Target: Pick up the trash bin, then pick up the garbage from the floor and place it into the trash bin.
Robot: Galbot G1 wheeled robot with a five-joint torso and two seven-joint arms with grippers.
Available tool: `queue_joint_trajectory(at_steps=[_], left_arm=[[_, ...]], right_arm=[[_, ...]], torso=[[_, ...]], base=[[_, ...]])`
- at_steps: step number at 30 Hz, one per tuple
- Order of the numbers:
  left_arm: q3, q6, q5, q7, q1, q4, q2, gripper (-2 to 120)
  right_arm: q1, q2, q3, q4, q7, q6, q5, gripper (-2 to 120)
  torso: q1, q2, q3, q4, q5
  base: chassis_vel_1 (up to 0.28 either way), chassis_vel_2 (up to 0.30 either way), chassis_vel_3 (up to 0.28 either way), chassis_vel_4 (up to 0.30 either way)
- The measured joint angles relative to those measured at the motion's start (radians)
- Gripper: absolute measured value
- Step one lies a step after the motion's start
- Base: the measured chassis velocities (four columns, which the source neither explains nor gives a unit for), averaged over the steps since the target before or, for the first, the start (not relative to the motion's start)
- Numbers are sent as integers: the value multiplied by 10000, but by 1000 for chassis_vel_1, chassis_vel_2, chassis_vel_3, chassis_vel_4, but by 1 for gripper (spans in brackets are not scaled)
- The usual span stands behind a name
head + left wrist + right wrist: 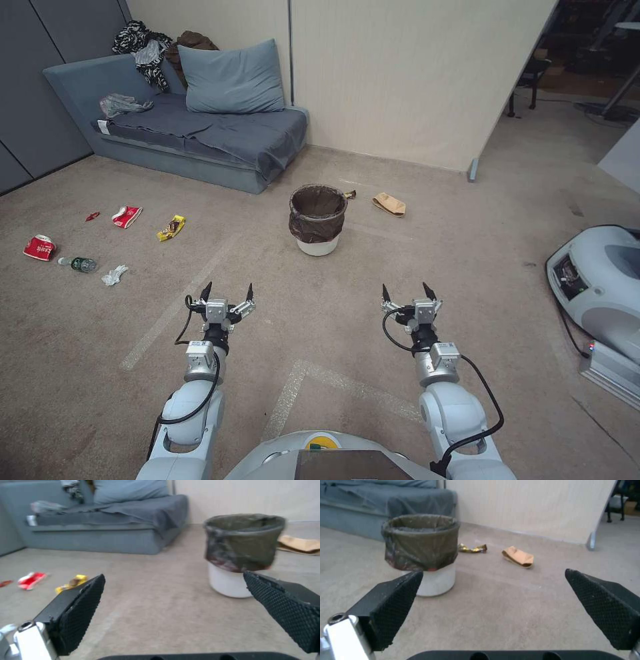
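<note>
The trash bin (pixel 318 245) was smooth white plastic under a glossy dark bag (pixel 317 215); the carpet (pixel 333 320) looked matt, rough.

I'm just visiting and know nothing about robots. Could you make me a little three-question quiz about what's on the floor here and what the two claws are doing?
1. True or false: the left gripper is holding the trash bin.
2. Which lies nearest the trash bin? A) brown paper bag B) green-labelled bottle C) white tissue
3. Fill in: the right gripper hangs above the carpet with its fingers ____.

Key
1. False: both grippers are short of the bin, holding nothing.
2. A: it lies just beyond the bin, toward the wall; the bottle and tissue lie far off on the robot's left.
3. open
</note>
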Motion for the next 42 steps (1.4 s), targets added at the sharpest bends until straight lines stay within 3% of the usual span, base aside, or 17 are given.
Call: queue_joint_trajectory(at_steps=[1,4,5,8,11,17,42], left_arm=[[0,0,0,0,0,0,0,100],[-208,-289,108,-1153,74,16,218,100],[-208,-289,108,-1153,74,16,218,100],[-424,-600,228,-2411,154,44,453,100],[-514,-658,244,-2773,156,50,541,100],[-510,-668,239,-2847,135,65,586,100],[-457,-632,161,-2795,198,18,715,100]], right_arm=[[0,0,0,0,0,0,0,100],[-164,175,371,-141,690,1096,-57,100],[-164,175,371,-141,690,1096,-57,100],[-228,237,566,-191,1030,1678,-46,100],[-328,314,837,-276,1482,2420,-37,100],[-407,343,1024,-300,1766,2915,73,100],[-561,151,907,131,1550,2411,308,100]], torso=[[0,0,0,0,0],[0,0,0,0,0],[0,0,0,0,0],[0,0,0,5,0],[0,0,0,4,1],[0,0,0,0,1],[0,0,0,1,0]], base=[[0,0,0,0],[0,0,0,0],[0,0,0,0],[0,0,0,0],[0,0,0,0],[0,0,0,0],[0,0,0,0]])
